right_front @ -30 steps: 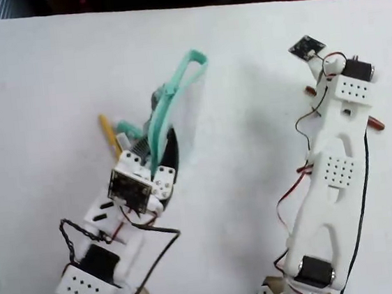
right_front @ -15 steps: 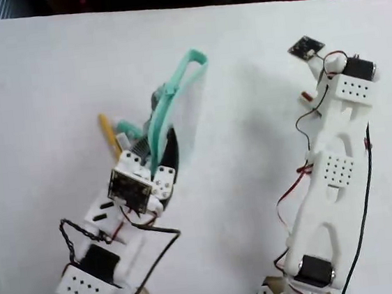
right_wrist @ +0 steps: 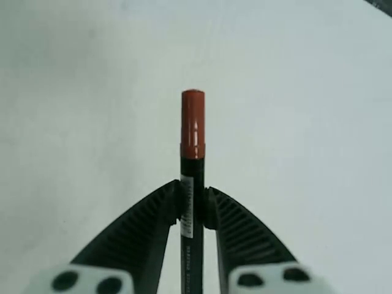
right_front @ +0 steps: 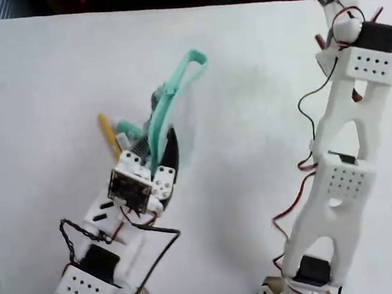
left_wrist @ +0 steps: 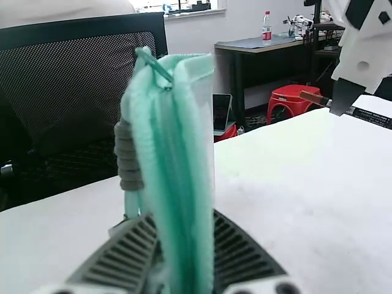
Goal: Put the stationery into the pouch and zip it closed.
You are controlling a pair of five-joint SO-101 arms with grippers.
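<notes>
2 pieces of stationery are outside the pouch as far as I can see, so I judge the task to be at an early stage.

On the left, a yellow pencil (right_front: pixel 108 134) lies on the counter (right_front: pixel 33 66) just left of the pouch (right_front: pixel 170 97). The left tool (right_front: pixel 157 161) is clamped tight on the near end of the pouch. It holds the pouch up on edge, with the teal zip line running away toward the far side. From my seat I cannot tell how far the zip is open.

On the far right, well apart from the pouch, the right tool (right_wrist: pixel 192 196) has its jaws closed on the barrel of a marker (right_wrist: pixel 192 122). The red-brown cap sticks out past the fingertips.

What I think is left:
- Bring the marker over and drop it into the pouch mouth.
- Fetch the pencil and put it in too.
- Pull the zip closed while the left tool steadies the pouch.
</notes>
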